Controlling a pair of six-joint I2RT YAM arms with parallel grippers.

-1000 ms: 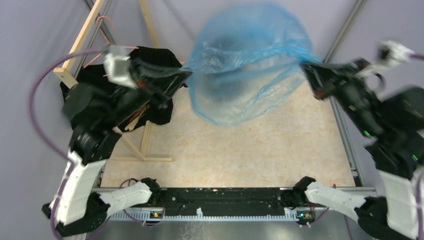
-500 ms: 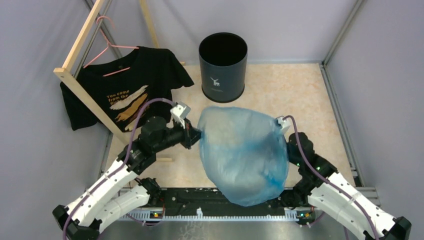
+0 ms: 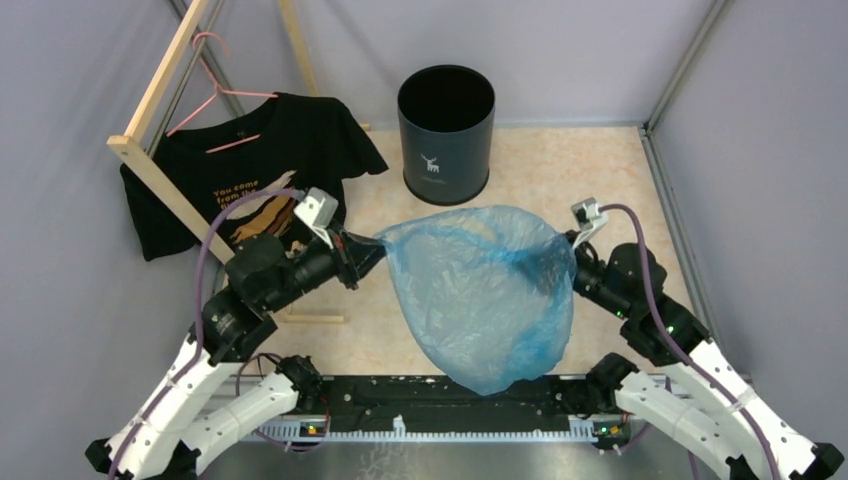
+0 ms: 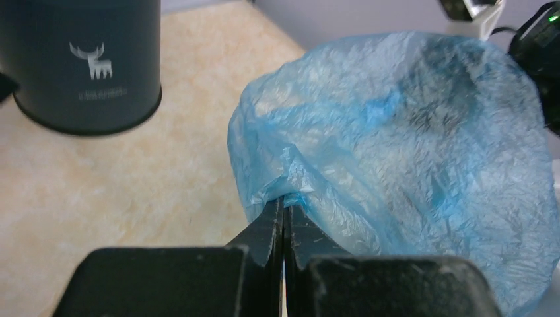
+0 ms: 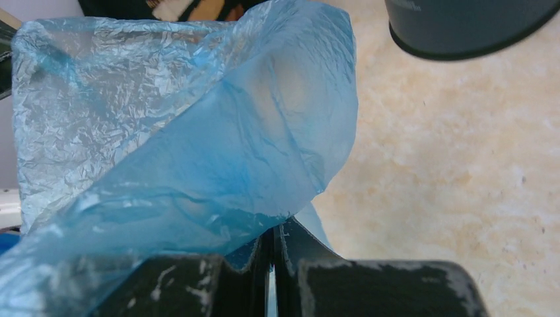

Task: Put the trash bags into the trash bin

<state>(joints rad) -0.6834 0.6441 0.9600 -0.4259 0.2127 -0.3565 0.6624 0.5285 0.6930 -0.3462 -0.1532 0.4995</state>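
We judge the main risk to be the billowing trash bag (image 3: 480, 300) snagging or tipping the trash bin (image 3: 446, 135), which stands apart at the far side of the table (image 3: 620, 180). The thin film could also tear free of the left hand (image 3: 374, 246) or right hand (image 3: 571, 262), each pressed together on only a small pinch of rim. The bag hangs stretched between them, translucent light blue and crinkly, sagging towards the near edge.

Translucent blue trash bag (image 3: 480, 300), puffy — perhaps air-filled — near upright dark trash bin (image 3: 446, 150)
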